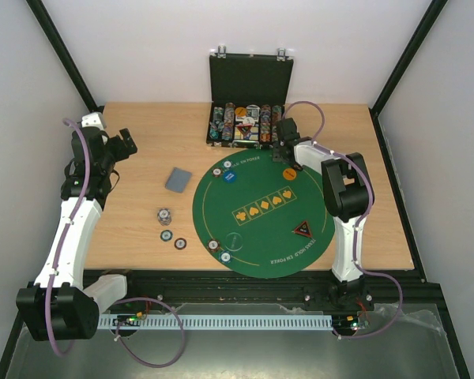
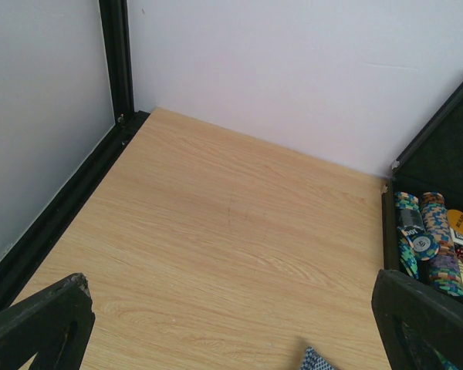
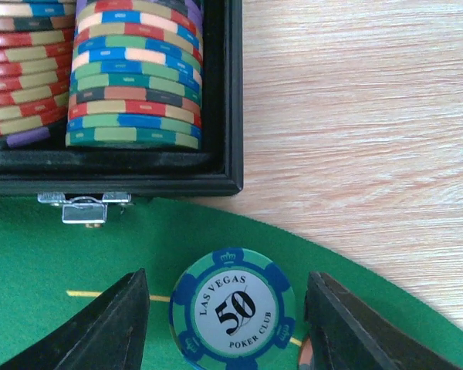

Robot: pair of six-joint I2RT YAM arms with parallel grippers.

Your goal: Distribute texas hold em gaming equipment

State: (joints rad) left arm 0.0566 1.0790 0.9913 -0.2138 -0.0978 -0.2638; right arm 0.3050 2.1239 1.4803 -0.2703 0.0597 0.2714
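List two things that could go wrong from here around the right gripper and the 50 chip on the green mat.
1. The 50 chip lies flat on the green mat between the open fingers of the right gripper, with only narrow gaps; a sideways drift while lifting could slide it off its spot.
2. A red-brown chip sits close beside one finger, and the black case is just ahead; a careless move could knock either.

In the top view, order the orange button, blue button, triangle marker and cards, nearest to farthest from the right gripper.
From the right gripper:
1. Orange button, on the mat, just toward the bases.
2. Blue button, mat's far left.
3. Triangle marker, mat's near right.
4. Cards, left, off the mat.
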